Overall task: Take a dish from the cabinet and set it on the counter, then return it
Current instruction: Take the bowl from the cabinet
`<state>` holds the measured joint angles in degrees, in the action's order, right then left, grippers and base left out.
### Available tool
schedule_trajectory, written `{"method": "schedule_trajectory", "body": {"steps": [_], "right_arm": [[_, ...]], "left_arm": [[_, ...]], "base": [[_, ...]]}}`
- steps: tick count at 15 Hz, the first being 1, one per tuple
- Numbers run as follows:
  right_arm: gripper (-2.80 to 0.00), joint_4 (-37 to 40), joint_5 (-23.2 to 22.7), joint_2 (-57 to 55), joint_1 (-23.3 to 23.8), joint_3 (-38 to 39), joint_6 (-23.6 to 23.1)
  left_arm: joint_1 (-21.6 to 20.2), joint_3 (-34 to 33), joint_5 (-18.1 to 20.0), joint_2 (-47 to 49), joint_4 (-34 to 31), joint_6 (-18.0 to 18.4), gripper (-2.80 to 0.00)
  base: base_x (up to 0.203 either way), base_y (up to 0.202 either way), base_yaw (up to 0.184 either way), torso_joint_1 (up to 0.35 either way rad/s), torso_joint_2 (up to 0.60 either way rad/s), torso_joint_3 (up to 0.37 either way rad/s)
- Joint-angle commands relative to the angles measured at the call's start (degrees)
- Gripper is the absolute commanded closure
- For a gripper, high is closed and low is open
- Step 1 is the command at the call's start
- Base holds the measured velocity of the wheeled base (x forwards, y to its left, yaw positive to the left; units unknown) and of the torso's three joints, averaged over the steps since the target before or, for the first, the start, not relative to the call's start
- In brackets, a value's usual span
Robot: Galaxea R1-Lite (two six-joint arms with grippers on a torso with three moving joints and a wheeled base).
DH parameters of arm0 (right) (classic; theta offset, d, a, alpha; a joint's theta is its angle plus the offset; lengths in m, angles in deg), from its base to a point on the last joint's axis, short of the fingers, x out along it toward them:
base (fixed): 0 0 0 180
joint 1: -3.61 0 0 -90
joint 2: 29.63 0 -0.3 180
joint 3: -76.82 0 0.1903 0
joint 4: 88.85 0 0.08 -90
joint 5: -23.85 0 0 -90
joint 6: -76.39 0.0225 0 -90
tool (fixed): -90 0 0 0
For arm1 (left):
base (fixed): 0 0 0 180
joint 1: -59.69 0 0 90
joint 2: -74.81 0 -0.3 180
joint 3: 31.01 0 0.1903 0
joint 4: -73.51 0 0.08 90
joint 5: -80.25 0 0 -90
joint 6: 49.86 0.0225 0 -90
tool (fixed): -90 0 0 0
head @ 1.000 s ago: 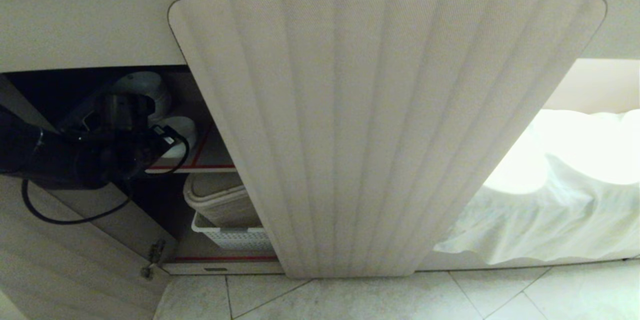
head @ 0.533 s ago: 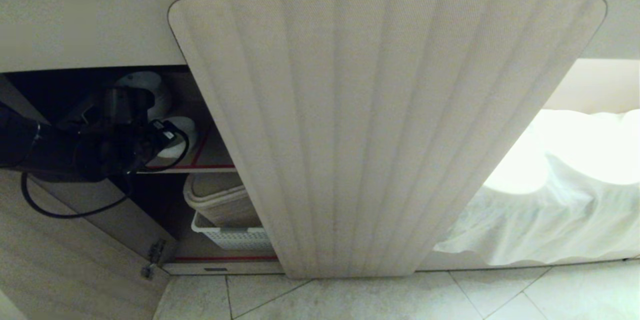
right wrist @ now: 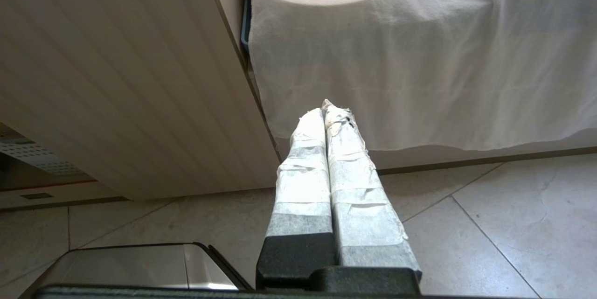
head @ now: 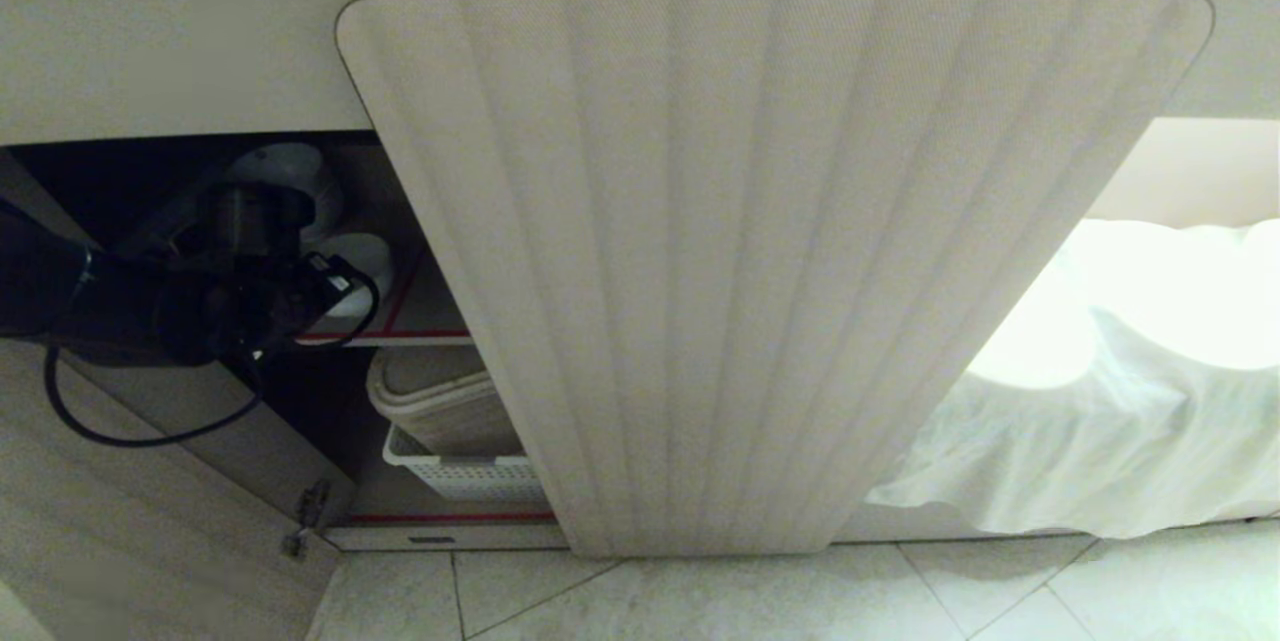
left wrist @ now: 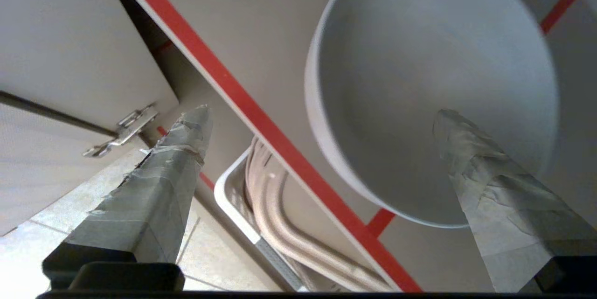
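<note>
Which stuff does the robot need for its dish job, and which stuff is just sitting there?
For the job:
- bowl on the red-edged shelf
- cabinet, its left side open
- left claw, open, one finger over the bowl, one outside

Just sitting there:
- white basket on the bottom shelf
- white cloth to the right
- right claw, shut, idle over the floor

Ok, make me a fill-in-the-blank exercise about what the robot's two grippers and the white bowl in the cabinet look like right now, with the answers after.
1. The left gripper, reaching into the low beige fluted-door cabinet, has its taped fingers ____.
2. The small round white bowl sits on a shelf with a ____ edge.
3. The right gripper, hanging above the tiled floor, is ____.
4. Below the shelf, a white ____ holds beige items.

Missing words: open; red; shut; basket
</note>
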<state>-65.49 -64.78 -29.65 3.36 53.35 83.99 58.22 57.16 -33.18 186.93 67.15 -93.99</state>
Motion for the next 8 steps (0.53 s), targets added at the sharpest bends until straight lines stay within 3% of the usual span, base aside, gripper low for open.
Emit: {"method": "schedule_trajectory", "body": {"steps": [1,8], "right_arm": [[0.0,0.0,0.03,0.02,-0.02,0.01,0.05],[0.0,0.0,0.03,0.02,-0.02,0.01,0.05]], "left_arm": [[-0.02,0.42,-0.12,0.66,-0.5,-0.25,-2.8],[-0.02,5.33,-0.04,2.14,-9.36,-1.92,-2.8]], "base": [[0.0,0.0,0.0,0.0,0.0,0.0],[0.0,0.0,0.0,0.0,0.0,0.0]]}}
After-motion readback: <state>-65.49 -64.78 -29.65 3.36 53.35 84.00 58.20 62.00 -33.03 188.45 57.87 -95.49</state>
